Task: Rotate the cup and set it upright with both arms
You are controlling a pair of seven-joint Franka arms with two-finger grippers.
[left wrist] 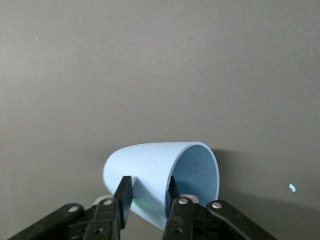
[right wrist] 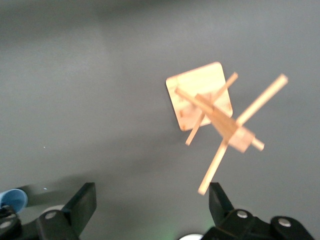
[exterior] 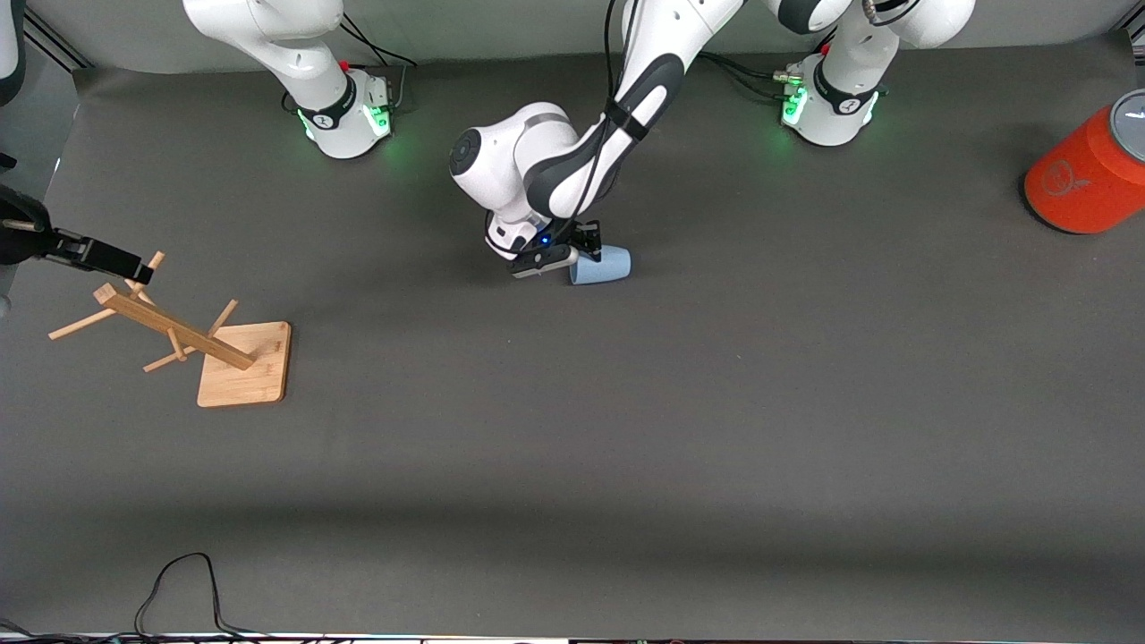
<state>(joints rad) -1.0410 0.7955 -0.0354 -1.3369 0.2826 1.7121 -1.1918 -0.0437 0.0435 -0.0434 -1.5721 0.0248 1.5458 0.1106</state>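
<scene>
A wide bench (exterior: 626, 465) under a dark grey mat carries everything here. Lying on its side near the middle is the small pale-blue cup (exterior: 604, 266), its open mouth turned toward the right arm's end. Toward that same end sits a square wooden base (exterior: 246, 365) with a peg-studded post (exterior: 170, 326) rising from it, a cup tree by the look of it, nearer the front camera than the cup. At the left arm's end lies a big orange cylinder (exterior: 1087, 170) with a grey top, on its side. Both white arm bases (exterior: 349, 116) (exterior: 827, 112) stand along the top edge, glowing green. A black cable (exterior: 179, 586) loops over the nearest edge.
</scene>
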